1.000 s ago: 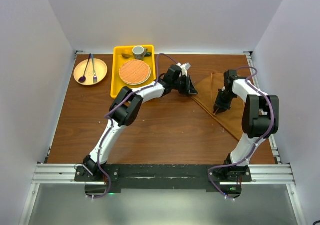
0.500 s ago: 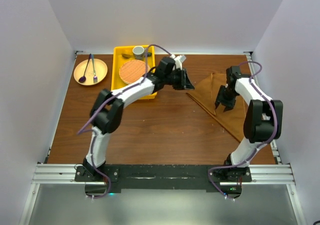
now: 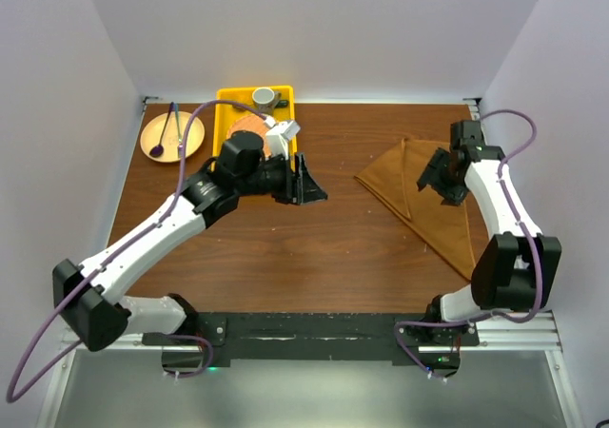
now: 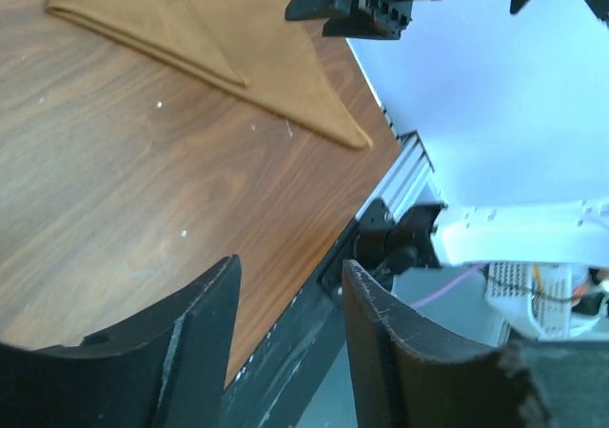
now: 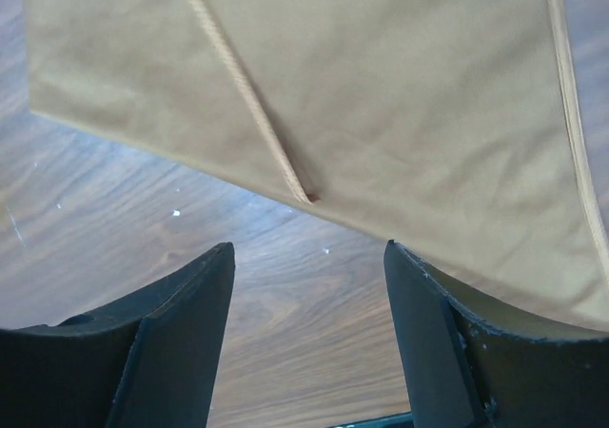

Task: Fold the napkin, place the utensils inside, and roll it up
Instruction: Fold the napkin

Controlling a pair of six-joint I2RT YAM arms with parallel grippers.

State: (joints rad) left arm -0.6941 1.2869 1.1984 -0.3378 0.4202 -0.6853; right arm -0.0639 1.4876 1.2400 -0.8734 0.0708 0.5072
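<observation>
The napkin [image 3: 400,181], plain rust-brown cloth, lies folded flat into a long triangle at the right of the top view, its narrow point trailing to the lower right. One stitched edge crosses the fold. The right gripper [image 3: 440,183] hangs over it, jaws spread and empty; the tips are clear of the cloth. At centre, the left gripper [image 3: 306,185] is likewise spread and empty above the bare table [image 3: 314,247], near the yellow tray [image 3: 221,124].

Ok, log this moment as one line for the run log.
napkin: folded triangle, flat on table | left hand: open, empty | right hand: open, empty, above napkin
</observation>
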